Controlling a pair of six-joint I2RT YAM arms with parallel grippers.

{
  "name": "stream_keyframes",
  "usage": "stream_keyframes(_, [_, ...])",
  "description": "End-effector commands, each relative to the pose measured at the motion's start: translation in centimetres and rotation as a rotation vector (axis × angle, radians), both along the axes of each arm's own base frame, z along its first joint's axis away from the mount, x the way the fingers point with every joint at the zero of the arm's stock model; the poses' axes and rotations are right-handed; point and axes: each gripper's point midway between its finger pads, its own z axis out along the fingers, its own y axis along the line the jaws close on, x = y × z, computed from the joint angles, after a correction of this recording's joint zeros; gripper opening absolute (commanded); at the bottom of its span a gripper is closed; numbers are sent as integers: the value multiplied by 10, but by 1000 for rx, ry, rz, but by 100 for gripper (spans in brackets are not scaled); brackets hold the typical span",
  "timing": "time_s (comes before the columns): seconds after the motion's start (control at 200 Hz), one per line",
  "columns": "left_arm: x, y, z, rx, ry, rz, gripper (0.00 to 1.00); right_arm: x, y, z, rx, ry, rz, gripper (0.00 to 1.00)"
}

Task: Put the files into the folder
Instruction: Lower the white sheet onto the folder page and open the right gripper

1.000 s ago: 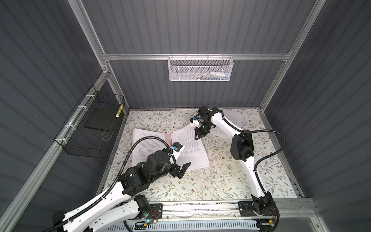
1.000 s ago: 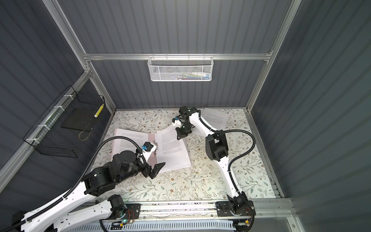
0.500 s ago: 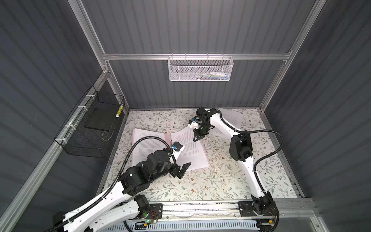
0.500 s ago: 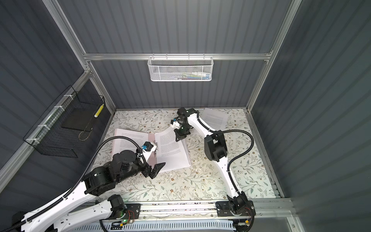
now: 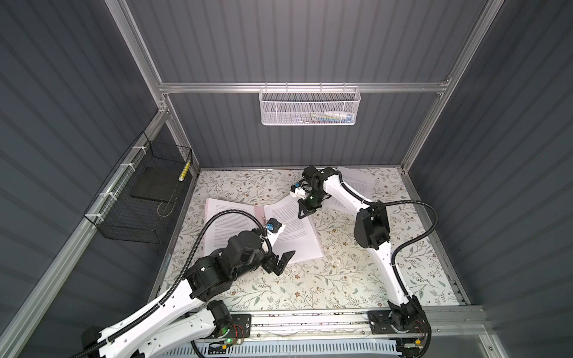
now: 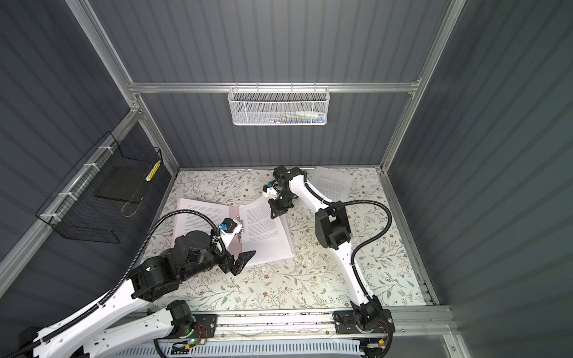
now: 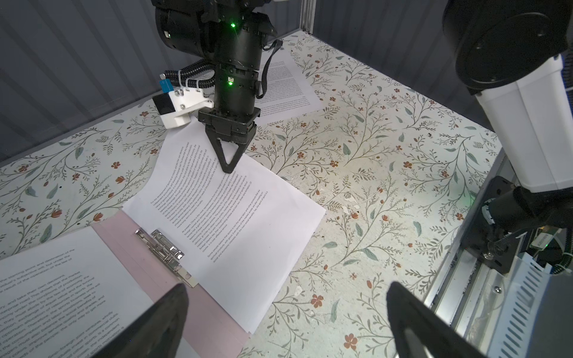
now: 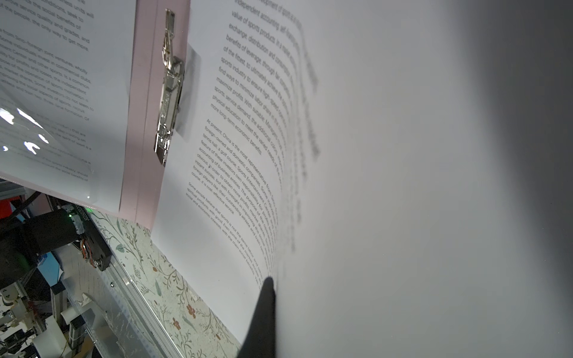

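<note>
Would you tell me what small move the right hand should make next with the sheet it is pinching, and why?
Probably lower the right hand until the raised corner lies flat, then let go. It is shut on the far corner of a sheet that rests on the open pink folder, its edge beside the silver clip; only that corner curls up.

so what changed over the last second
The right gripper, jaws shut on the far corner of the sheet, crept slightly left toward the folder, taking that corner along. The left gripper, jaws open, the folder and the spare sheet at the back stayed put.
</note>
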Motion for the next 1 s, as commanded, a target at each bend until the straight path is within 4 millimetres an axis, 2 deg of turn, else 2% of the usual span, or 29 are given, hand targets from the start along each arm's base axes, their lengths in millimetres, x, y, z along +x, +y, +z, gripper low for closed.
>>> stream_keyframes(0.0, [0,-1,11,-13,-17,-15,100,-2,5,-7,4,22,8,0])
stream_keyframes(0.535, [1,-2,9,-10,-11,-16,100,-4,11,-10,13,32,4,3])
stream_keyframes(0.996, [2,-1,9,-7,-10,-14,100,1,3,-9,-30,11,-25,24])
